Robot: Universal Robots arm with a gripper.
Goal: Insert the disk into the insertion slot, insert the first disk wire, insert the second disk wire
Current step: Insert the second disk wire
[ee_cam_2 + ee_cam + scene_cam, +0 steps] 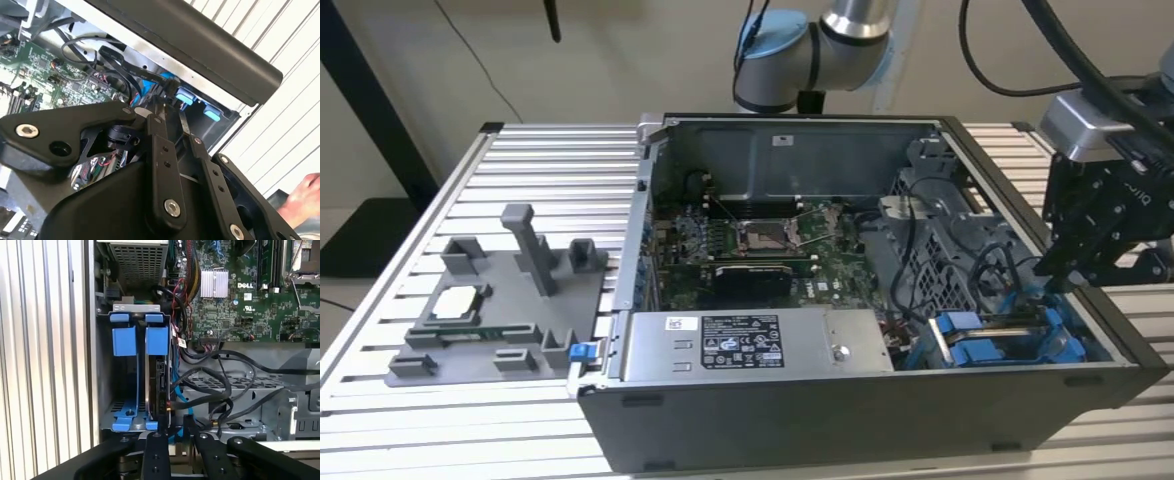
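Note:
The disk (pixel 160 385) stands on edge in the insertion slot (pixel 131 416) of the drive cage, held in its blue carrier (pixel 156 341) beside a second blue carrier (pixel 124 341). In the exterior view the blue carriers (pixel 987 345) sit at the case's near corner on that view's right. My gripper (pixel 176 432) hangs just over the disk's end, where a blue wire (pixel 179 399) and black wires (pixel 220 385) run past. In the second wrist view the gripper (pixel 167 112) reaches down to a black flat wire (pixel 120 62) and blue fittings (pixel 184 96). From outside, the gripper (pixel 1067 285) hovers above the cage.
The open computer case (pixel 854 410) lies on a slatted metal table (pixel 534 170). A power supply box with a sticker (pixel 747 345) and the motherboard (pixel 761 240) lie inside it. A grey fixture holding a chip (pixel 460 305) sits on the exterior view's left. A person's hand (pixel 305 195) is beside the case.

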